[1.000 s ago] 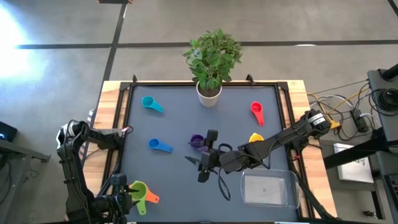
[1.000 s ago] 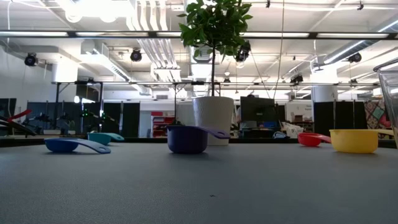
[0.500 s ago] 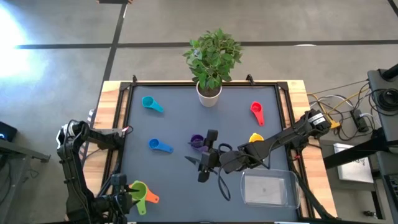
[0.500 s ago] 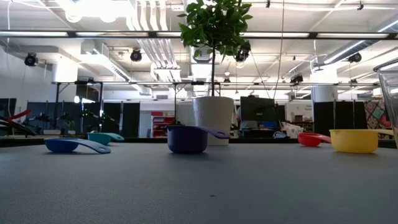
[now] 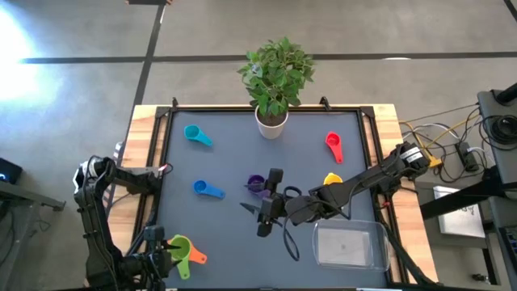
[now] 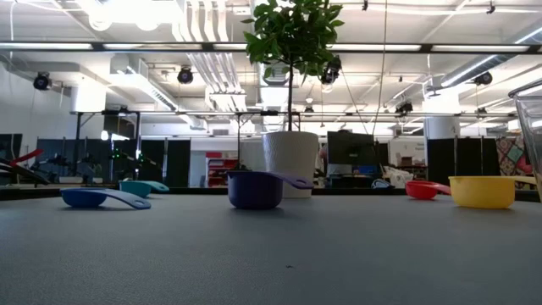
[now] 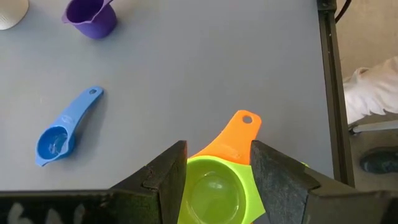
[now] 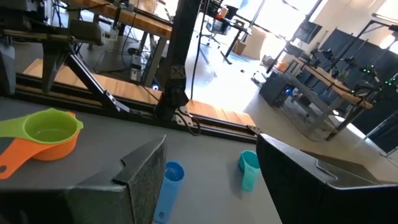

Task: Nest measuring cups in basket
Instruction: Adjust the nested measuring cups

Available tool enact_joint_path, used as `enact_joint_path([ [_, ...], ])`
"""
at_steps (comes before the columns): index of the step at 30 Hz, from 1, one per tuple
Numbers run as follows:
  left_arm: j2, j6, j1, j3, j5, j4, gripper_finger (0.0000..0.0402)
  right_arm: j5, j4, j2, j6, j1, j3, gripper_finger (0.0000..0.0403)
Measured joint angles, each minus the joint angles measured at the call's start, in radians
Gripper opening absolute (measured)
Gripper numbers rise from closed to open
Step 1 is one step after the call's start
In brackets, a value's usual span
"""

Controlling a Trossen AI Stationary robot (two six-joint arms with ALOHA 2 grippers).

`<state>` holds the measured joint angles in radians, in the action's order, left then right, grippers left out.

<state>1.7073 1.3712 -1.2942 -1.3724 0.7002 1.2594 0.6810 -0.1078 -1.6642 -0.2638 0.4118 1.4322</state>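
Six cups rest on their bases on the grey mat; a green cup [image 5: 178, 246] sits nested inside the orange one [image 5: 196, 258] at the near left. Teal [image 5: 192, 133] lies far left, blue [image 5: 207, 189] and purple [image 5: 256, 183] mid-table, red [image 5: 333, 144] far right. Yellow [image 5: 332, 179] is partly under the right arm. The clear basket [image 5: 347, 245] sits at the near right. My left gripper [image 7: 217, 180] is open, its fingers on either side of the green cup [image 7: 214, 190]; no touch shows. My right gripper [image 5: 257, 218] is open, above the mat just near of the purple cup.
A white pot with a leafy plant [image 5: 272, 121] stands at the far edge's middle. A raised dark frame [image 5: 161, 162] borders the mat. The right arm [image 5: 355, 186] lies slantwise over the mat's right half, next to the basket's far side.
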Motion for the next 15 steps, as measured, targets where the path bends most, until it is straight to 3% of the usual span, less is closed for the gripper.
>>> enact_joint_path([
  [11,0.000,0.011,0.000,0.000,-0.002,0.000,0.0160,0.000,0.000,0.000,-0.008,0.000,0.000,0.0238],
  [15,0.000,0.021,0.000,0.000,-0.002,0.002,0.0180,0.000,0.000,0.000,-0.009,-0.002,0.000,0.0238],
])
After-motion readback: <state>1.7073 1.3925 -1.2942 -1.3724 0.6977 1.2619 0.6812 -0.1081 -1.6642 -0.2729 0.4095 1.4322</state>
